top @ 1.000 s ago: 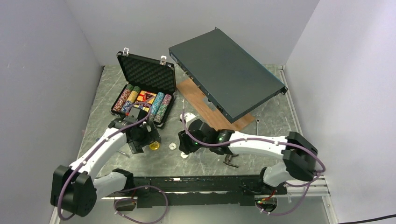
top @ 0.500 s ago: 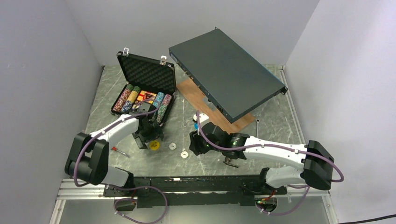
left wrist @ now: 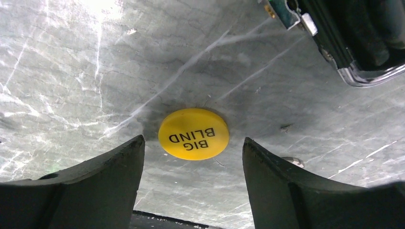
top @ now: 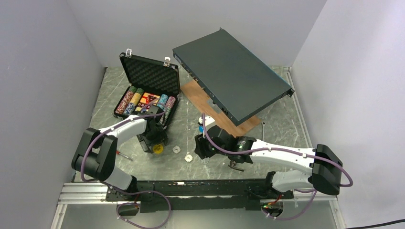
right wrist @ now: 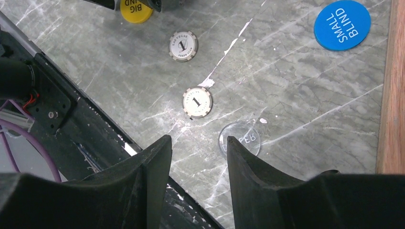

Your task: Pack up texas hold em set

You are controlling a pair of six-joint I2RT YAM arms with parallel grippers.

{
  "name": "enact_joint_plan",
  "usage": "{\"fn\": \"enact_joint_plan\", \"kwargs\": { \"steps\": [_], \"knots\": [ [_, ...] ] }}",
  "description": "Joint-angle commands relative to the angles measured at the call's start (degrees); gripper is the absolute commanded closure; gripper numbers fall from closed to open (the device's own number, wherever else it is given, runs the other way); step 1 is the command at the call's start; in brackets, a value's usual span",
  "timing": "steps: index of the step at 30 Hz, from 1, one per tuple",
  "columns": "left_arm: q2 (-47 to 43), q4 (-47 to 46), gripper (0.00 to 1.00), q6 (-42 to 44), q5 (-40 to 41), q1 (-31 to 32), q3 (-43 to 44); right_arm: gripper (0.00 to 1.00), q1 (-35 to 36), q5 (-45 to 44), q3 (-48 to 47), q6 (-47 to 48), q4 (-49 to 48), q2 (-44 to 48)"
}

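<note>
The texas hold em set's black briefcase [top: 148,90] lies open at the back left, grey foam in its lid and rows of chips in its base. A yellow BIG BLIND disc [left wrist: 193,134] lies flat on the table just in front of it. My left gripper [left wrist: 193,140] hangs over the disc, open, one finger on each side and neither touching it. Two white chips [right wrist: 183,46] [right wrist: 197,102], a clear dealer disc [right wrist: 239,139] and a blue SMALL BLIND disc [right wrist: 342,25] lie loose nearby. My right gripper [right wrist: 198,139] is open and empty beside the clear disc.
A large dark-grey metal box [top: 231,81] rests tilted on a wooden board [top: 210,114] at the back right. Black pliers [top: 235,164] lie under the right arm and a small wrench [top: 263,126] to its right. The black rail [right wrist: 52,105] runs along the near edge.
My left arm has drawn in over the yellow disc and its jaws have narrowed a little. My right arm swung right, away from the white chips, then held still.
</note>
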State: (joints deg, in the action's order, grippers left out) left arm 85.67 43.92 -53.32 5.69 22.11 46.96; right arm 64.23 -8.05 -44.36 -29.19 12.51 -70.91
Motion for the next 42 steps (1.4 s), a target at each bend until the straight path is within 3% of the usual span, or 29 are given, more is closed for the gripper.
{"fn": "enact_joint_plan", "kwargs": {
  "steps": [1, 18, 22, 30, 42],
  "knots": [
    [0.5, -1.6, 0.24, -1.5, 1.6, 0.2, -0.5, 0.51, 0.0, -1.0, 0.5, -0.8, -0.9, 1.4],
    [1.3, -1.5, 0.38, -1.3, 2.7, 0.2, -1.9, 0.51, 0.0, -1.0, 1.3, -1.3, -1.4, 1.2],
    [0.1, -1.3, 0.45, -1.0, 2.7, 0.2, -1.8, 0.51, 0.0, -1.1, 1.2, -1.3, -1.1, 1.4],
    [-4.3, 0.7, 0.46, -0.4, 2.9, 0.1, -1.2, 0.51, 0.1, -1.8, 1.3, -1.4, -0.6, 2.2],
    [-8.9, 7.4, 0.47, 4.0, 7.2, -2.7, 10.5, 0.51, 0.0, -2.0, 0.6, -1.2, 0.3, 2.4]
  ]
}}
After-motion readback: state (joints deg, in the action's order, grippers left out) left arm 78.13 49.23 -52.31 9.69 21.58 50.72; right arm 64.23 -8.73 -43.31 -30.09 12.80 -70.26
